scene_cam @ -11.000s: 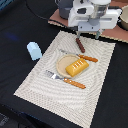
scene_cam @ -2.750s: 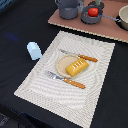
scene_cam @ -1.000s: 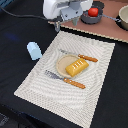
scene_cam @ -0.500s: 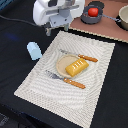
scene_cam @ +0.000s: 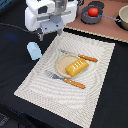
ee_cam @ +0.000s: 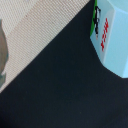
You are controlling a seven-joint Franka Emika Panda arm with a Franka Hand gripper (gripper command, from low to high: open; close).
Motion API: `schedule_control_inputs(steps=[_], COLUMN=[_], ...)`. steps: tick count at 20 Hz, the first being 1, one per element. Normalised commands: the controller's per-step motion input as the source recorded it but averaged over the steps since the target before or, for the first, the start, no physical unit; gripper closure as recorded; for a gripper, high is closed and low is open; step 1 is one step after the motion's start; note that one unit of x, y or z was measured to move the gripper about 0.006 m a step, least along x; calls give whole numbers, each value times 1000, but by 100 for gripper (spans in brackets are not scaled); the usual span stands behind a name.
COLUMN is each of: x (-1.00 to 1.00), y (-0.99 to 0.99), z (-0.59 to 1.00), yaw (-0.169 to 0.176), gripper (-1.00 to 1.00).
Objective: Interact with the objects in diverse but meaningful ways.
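Blue cup (scene_cam: 33, 50) sits on the dark desk (scene_cam: 15, 25), just left of the striped mat (scene_cam: 95, 75) in the exterior view. The gripper (scene_cam: 47, 34) hangs above it, a bit far and right. I cannot tell if the gripper is clenched. The cup lies down and left.

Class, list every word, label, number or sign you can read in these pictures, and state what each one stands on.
Pale blue carton: red letters in the wrist view, too blurred to read.
Same carton: a green and black mark near its edge, unreadable.
Exterior view: no readable text on the placemat, plate, cutlery or pots.
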Motion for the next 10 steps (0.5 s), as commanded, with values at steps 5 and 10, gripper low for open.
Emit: schedule_control_inputs(steps=[5,10], x=[-506,-452], y=[161,18], z=[211,7], yaw=[254,250], gripper=[-100,-100])
